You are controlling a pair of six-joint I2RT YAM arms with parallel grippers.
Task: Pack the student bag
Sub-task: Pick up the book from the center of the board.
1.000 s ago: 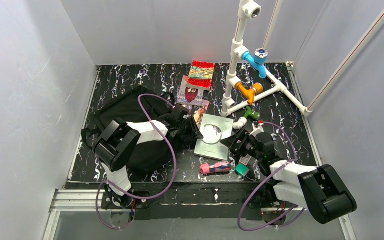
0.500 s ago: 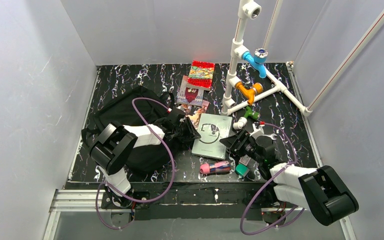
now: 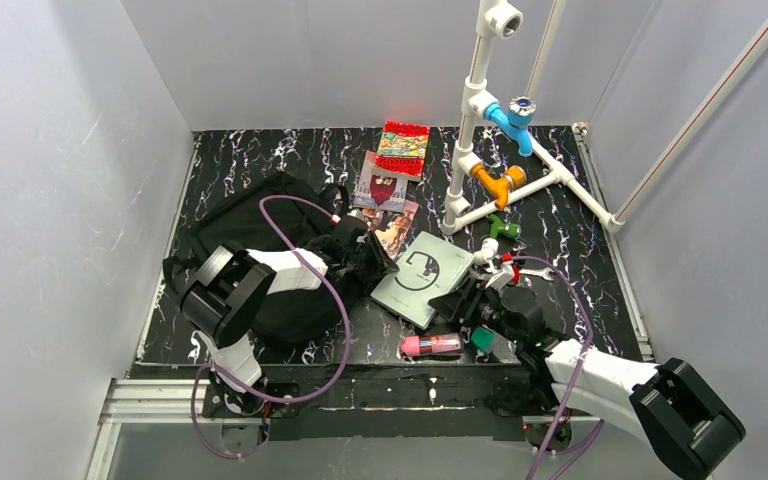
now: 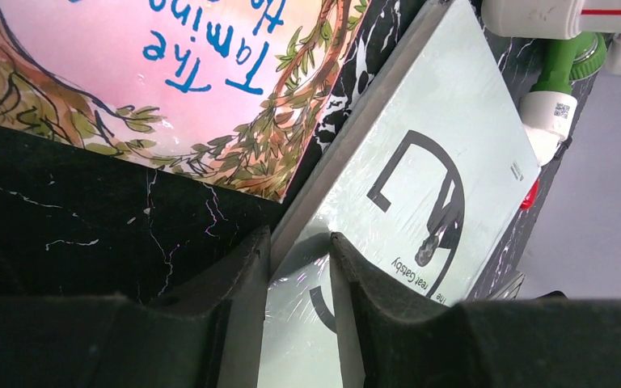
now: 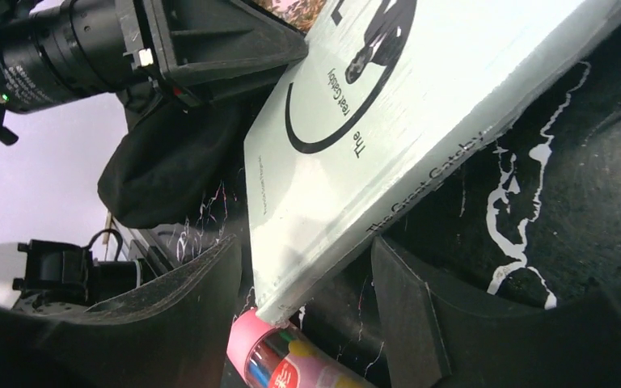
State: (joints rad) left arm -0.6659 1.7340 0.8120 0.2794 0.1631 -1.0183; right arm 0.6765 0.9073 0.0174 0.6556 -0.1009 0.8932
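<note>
The student bag (image 3: 250,225) lies black and slumped at the left of the mat, under my left arm. My left gripper (image 3: 385,262) is shut on the left edge of a pale green book, The Great Gatsby (image 3: 422,275), which is tilted up off the mat. The left wrist view has the fingers (image 4: 247,267) pinching the book (image 4: 420,162) by its edge. My right gripper (image 5: 303,246) is open, its jaws straddling the book's (image 5: 420,89) near corner with gaps on both sides. That corner rests against a pink pencil case (image 5: 283,360).
A pink illustrated book (image 4: 170,65) lies beside the bag, with two more books (image 3: 384,188) (image 3: 402,145) behind it. A white pipe frame (image 3: 480,150) with coloured fittings stands at the back right. A teal object (image 3: 483,340) sits by the pencil case (image 3: 430,345).
The green book has turned and tilted in my left gripper's hold. My right gripper has slid left around its near corner, jaws narrowing. The pencil case has shifted slightly.
</note>
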